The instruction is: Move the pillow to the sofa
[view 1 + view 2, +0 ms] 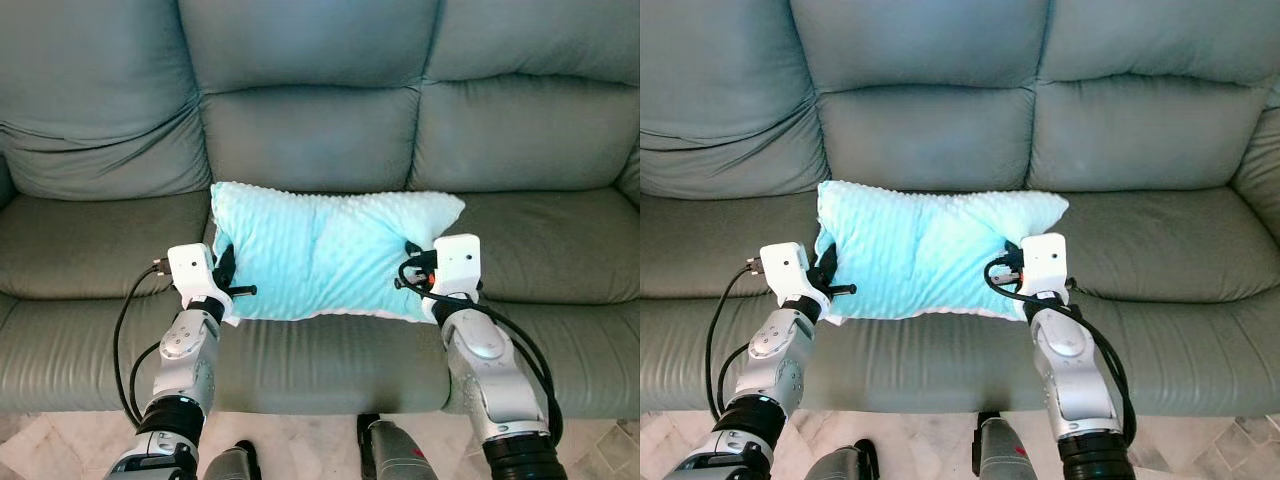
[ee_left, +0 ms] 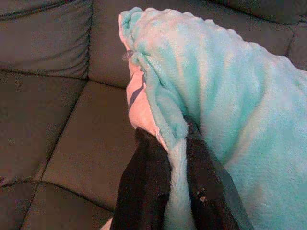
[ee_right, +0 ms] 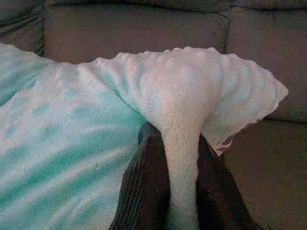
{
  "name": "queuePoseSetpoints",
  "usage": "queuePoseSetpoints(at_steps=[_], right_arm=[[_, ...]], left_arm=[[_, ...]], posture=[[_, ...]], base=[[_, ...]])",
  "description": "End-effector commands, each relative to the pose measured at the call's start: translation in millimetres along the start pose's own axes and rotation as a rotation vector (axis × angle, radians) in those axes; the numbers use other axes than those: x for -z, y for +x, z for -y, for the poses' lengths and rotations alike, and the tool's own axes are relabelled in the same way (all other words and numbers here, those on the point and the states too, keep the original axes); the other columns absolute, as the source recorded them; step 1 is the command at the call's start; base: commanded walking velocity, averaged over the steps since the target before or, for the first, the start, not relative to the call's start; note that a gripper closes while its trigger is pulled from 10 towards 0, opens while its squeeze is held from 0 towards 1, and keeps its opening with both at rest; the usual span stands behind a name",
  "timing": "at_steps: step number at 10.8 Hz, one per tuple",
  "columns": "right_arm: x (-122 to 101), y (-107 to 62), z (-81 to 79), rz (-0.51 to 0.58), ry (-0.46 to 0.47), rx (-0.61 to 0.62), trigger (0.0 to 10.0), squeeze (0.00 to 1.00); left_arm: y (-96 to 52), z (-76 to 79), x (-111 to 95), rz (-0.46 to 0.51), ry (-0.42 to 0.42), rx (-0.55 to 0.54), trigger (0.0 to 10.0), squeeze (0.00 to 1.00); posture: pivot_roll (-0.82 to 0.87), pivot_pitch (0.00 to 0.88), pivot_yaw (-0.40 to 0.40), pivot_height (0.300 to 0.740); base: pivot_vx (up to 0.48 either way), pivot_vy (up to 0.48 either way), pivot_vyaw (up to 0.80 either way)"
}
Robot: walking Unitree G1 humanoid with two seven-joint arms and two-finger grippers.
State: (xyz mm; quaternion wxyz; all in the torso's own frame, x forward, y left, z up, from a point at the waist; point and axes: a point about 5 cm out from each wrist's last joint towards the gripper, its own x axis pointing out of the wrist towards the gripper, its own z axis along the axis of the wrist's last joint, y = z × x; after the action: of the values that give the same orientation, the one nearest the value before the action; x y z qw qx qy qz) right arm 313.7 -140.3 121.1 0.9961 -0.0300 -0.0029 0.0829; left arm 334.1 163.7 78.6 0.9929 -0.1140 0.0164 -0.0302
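The soft, light pillow (image 1: 330, 255) bunches where the left pincer (image 1: 222, 272) and right pincer (image 1: 415, 268) pinch its ends above the sofa (image 1: 320, 130).

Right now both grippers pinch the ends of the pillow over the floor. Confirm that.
Wrong in one respect: the pillow is over the sofa seat, not the floor, as the left eye view shows. The rest holds: the left gripper and the right gripper each pinch an end of it.
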Motion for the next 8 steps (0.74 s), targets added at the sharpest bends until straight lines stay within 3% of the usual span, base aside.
queuePoseSetpoints(at_steps=[1,8], right_arm=[[1.7,-0.5,-1.3,-0.001,-0.008,-0.001,10.0,0.0],[-0.4,-3.2,-2.4,0.021,0.033,-0.032,10.0,0.0]], left_arm=[[-1.8,-2.4,-0.7,0.014,-0.004,-0.008,10.0,0.0],[0.0,-0.2,-3.3,0.025,-0.029,0.001,10.0,0.0]], posture=[[-0.12,0.211,0.013,0.74],[-0.12,0.215,0.013,0.74]], base=[[0.0,0.0,0.0],[0.0,0.0,0.0]])
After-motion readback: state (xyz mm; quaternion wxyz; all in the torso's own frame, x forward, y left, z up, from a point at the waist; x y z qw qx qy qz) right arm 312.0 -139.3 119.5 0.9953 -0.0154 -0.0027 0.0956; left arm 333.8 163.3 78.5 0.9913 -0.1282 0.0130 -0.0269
